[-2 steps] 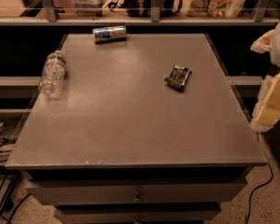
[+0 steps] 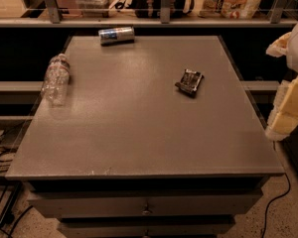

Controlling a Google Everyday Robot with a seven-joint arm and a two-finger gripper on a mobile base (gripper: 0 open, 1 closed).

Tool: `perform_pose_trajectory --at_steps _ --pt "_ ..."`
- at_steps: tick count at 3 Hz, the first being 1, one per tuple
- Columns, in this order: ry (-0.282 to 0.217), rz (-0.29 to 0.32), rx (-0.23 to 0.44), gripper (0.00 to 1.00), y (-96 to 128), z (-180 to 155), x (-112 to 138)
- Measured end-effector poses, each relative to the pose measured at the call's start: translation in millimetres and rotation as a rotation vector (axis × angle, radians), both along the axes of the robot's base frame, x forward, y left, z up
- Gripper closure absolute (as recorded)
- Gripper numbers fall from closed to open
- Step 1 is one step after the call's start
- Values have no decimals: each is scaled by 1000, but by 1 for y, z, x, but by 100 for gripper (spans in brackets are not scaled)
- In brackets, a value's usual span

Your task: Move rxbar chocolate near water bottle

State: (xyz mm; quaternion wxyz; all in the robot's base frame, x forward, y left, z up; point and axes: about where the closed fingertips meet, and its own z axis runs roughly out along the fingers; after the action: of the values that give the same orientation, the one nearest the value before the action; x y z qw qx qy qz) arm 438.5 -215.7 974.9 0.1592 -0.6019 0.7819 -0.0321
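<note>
The rxbar chocolate (image 2: 189,81) is a small dark crinkled bar lying flat on the grey table top (image 2: 139,128), right of centre. The water bottle (image 2: 55,78) is clear crinkled plastic and lies on its side at the table's left edge. My gripper (image 2: 288,103) shows as pale padded parts at the right edge of the view, off the table's right side and well right of the bar. It holds nothing that I can see.
A blue and silver drink can (image 2: 116,34) lies on its side at the table's back edge. Behind the table runs a shelf (image 2: 159,19) with bags and boxes. Drawers sit under the table front; cables lie on the floor at both sides.
</note>
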Motion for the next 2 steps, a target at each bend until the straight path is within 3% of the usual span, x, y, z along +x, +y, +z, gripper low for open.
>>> perform_pose_trajectory --at_steps 1,2 --pt "11 -11 63 0 9 -9 4" --pt "-23 12 173 0 29 -17 19"
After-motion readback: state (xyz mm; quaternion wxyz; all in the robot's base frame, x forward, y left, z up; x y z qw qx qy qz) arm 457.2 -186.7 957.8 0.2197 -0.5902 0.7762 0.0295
